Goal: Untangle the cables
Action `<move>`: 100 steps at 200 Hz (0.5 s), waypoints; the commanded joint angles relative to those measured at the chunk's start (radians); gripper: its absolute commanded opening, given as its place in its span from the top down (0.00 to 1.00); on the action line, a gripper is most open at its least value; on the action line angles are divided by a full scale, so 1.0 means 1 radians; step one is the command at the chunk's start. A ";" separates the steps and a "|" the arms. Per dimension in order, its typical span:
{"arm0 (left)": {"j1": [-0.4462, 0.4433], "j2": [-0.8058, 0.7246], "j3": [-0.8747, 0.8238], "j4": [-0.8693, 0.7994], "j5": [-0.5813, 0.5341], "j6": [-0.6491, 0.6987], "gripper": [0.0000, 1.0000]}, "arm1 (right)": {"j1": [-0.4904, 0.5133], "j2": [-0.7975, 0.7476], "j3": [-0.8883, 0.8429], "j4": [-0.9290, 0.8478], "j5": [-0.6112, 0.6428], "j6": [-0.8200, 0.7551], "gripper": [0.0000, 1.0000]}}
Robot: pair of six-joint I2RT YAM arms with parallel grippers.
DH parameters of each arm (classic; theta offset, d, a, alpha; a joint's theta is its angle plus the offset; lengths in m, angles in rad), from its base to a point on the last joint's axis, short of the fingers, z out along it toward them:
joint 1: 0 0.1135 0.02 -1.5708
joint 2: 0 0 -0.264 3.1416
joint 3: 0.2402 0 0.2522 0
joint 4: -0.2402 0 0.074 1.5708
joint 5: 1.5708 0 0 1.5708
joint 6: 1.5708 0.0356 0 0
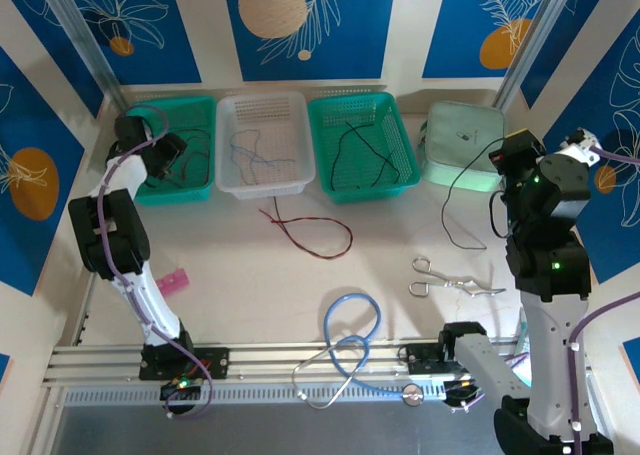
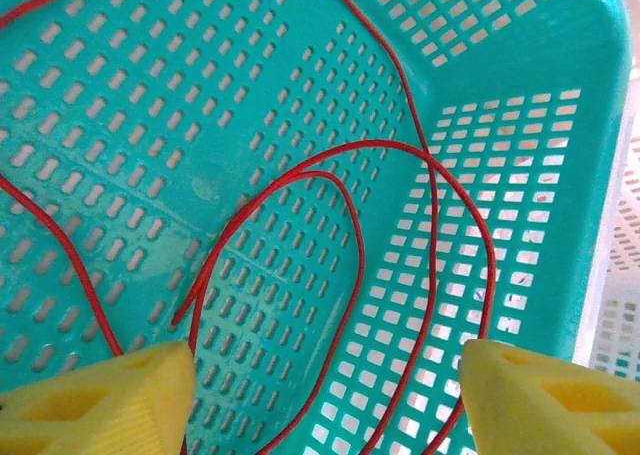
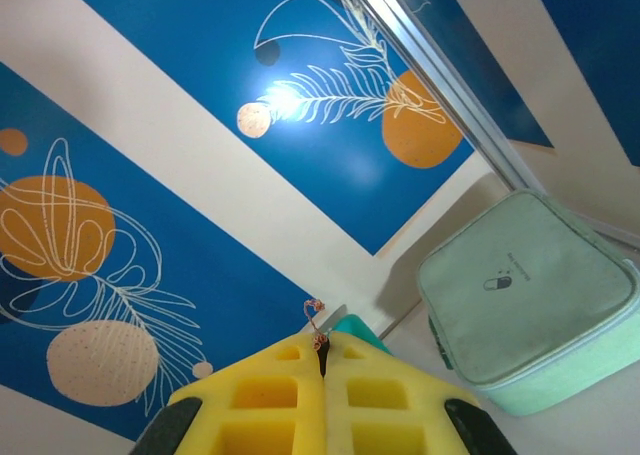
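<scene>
Left fingers (image 2: 95,400) apart above teal basket (image 2: 540,35)

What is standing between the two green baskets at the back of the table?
Between the left green basket and the right green basket stands a white basket, with a thin purple-grey cable lying inside it; the top view shows this.

Red cable (image 2: 430,165): thin and slack, in overlapping loops on the floor of the left teal basket (image 1: 175,103).
Purple-grey cable (image 1: 250,158): loose squiggle in the white basket (image 1: 262,97).
Black cable (image 1: 365,142): wavy, in the right teal basket (image 1: 355,97).
Red-and-black cable (image 1: 351,240): open loop on the table (image 1: 230,260) (just in front of the baskets).
Second black cable (image 1: 446,215): hangs curved, its bare copper tip pinched in the right gripper (image 3: 322,350).
</scene>
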 commanded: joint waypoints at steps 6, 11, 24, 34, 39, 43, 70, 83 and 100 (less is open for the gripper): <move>-0.042 -0.120 0.033 -0.028 -0.149 0.121 0.25 | 0.015 0.009 0.049 0.036 -0.035 -0.022 1.00; -0.049 -0.134 0.033 -0.033 -0.177 0.135 0.24 | 0.017 0.011 0.054 0.038 -0.041 -0.026 1.00; -0.077 -0.175 0.037 -0.048 -0.294 0.215 0.20 | 0.021 0.022 0.076 0.038 -0.069 -0.046 1.00; -0.109 -0.207 0.036 -0.046 -0.386 0.308 0.13 | 0.023 0.034 0.102 0.023 -0.086 -0.059 1.00; -0.125 -0.223 0.032 -0.042 -0.434 0.348 0.10 | 0.024 0.039 0.117 0.016 -0.094 -0.065 1.00; -0.138 -0.234 0.028 -0.033 -0.469 0.380 0.07 | 0.028 0.044 0.128 0.012 -0.101 -0.071 1.00; -0.181 -0.273 -0.013 0.023 -0.575 0.512 0.01 | 0.043 0.062 0.176 0.012 -0.130 -0.098 1.00; -0.180 -0.272 -0.006 0.010 -0.566 0.523 0.01 | 0.049 0.070 0.195 0.011 -0.136 -0.104 1.00; -0.179 -0.279 -0.001 -0.015 -0.513 0.507 0.01 | 0.058 0.081 0.213 0.015 -0.145 -0.109 1.00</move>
